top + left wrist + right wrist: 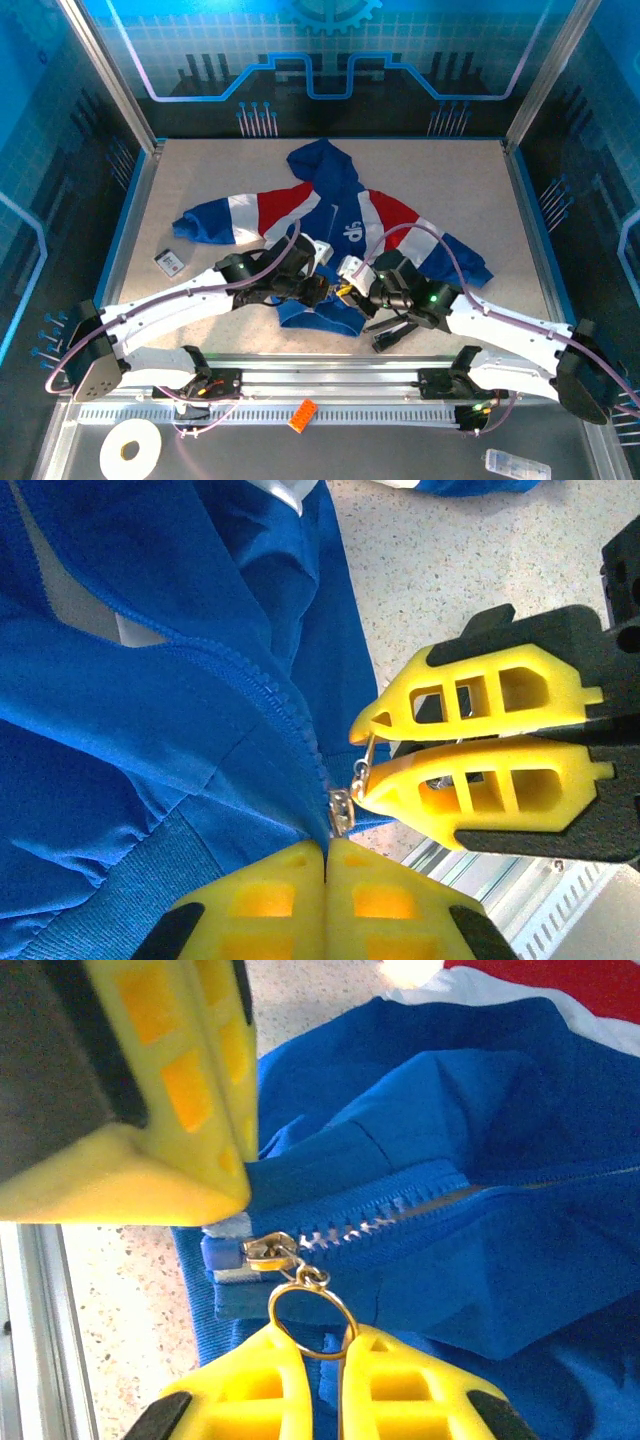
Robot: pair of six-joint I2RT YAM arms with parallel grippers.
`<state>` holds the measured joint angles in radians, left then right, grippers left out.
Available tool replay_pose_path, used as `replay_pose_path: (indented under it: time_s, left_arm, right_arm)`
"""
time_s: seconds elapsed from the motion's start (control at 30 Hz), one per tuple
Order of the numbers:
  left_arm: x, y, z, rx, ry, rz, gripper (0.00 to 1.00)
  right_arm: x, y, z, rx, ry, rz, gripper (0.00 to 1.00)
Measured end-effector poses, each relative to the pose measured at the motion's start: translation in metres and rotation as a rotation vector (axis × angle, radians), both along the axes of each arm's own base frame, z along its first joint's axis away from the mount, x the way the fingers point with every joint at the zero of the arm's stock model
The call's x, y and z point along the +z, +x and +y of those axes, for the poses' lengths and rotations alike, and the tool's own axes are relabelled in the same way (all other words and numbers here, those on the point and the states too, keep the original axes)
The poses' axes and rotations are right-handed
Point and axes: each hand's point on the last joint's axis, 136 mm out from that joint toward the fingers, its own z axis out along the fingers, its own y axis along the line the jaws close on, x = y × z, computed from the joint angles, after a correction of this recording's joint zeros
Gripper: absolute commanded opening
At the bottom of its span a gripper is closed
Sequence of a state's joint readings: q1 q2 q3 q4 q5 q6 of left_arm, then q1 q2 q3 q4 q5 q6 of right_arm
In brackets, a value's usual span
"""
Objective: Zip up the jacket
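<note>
Right gripper (pixel 342 1352): fingers pinched narrow on the ring pull (pixel 308 1282), which hangs from the metal slider (pixel 268 1252). The slider sits at the very bottom of the zipper teeth (pixel 380 1222); just past it the two rows part, so almost none of the zip is done. The pull is gripped rather than the slider body, probably because the ring gives the fingertips something to drag. Left gripper (pixel 326 858): jaws fully together on the jacket's ribbed hem band (pixel 110 900), right under the slider. Judged purpose is an anchor, so the cloth stays taut and does not ride along once the pull is drawn. The two grippers sit just beside each other, nearly tip to tip. Outward: the jacket (pixel 330 215) lies flat in the middle of the speckled table (pixel 200 180), hood away from the arm bases, sleeves spread to either side, hem nearest the arms. Next move calls for a pull toward the hood, along the teeth.
</note>
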<state>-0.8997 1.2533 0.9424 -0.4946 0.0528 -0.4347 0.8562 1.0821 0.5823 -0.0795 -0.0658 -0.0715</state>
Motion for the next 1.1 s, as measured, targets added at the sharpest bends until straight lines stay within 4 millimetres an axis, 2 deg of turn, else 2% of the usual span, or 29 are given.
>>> replay_pose_path:
  time_s: [0.2,0.4,0.63,0.73,0.9,1.1]
  left_arm:
    - [-0.003,-0.003,0.0,-0.014,-0.002,0.008,0.0]
    - [-0.005,-0.005,0.002,-0.029,0.004,0.0,0.0]
    - [-0.003,-0.006,0.002,-0.053,0.004,-0.013,0.0]
    - [-0.002,-0.007,0.002,-0.057,0.003,-0.017,0.0]
    - [-0.002,-0.008,0.001,-0.075,0.004,-0.022,0.0]
    - [-0.002,-0.008,0.001,-0.08,0.004,-0.023,0.0]
  right_arm:
    - [0.002,0.012,0.001,-0.035,-0.011,-0.002,0.0]
    - [0.003,0.009,0.005,-0.001,0.005,-0.007,0.0]
    - [-0.002,-0.009,0.005,0.107,0.021,-0.044,0.2]
    - [-0.001,-0.012,0.007,0.138,0.023,-0.06,0.25]
    - [0.0,-0.015,0.012,0.169,0.027,-0.084,0.27]
    - [-0.005,-0.016,0.014,0.19,0.012,-0.087,0.39]
